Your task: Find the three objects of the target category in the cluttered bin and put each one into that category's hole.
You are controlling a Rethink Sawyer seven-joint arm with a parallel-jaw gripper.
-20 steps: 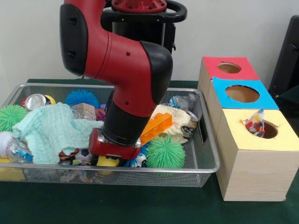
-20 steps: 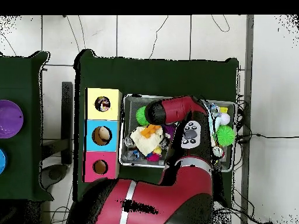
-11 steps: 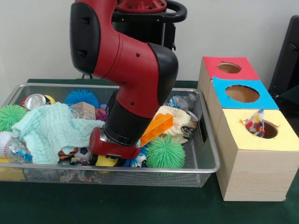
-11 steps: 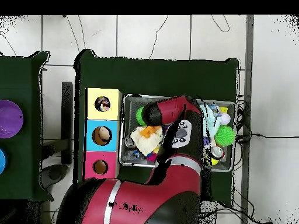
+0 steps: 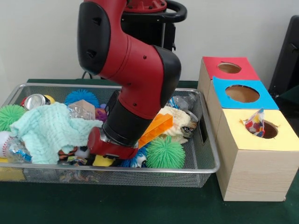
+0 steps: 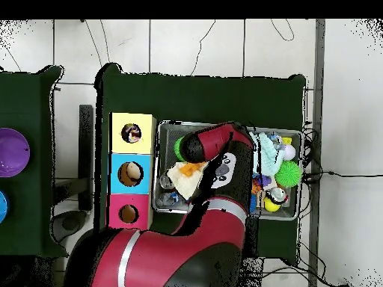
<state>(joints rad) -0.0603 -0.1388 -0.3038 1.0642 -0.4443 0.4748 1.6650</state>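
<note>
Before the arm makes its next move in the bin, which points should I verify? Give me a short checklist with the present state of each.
1. Gripper open or shut: cannot tell; the arm's wrist hides it low in the wire bin.
2. Anything held: cannot tell.
3. Yellow hole free: not ok; a patterned object sticks up at its edge.
4. Blue hole reachable: ok, nothing over it in the front view.
5. Red hole free: ok.
6. Items near the wrist: not ok; orange block and green spiky ball crowd it.

The red and black arm (image 5: 135,70) bends sharply at its elbow and slants down to the left; its end effector's fingers are hidden below the wrist.
</note>
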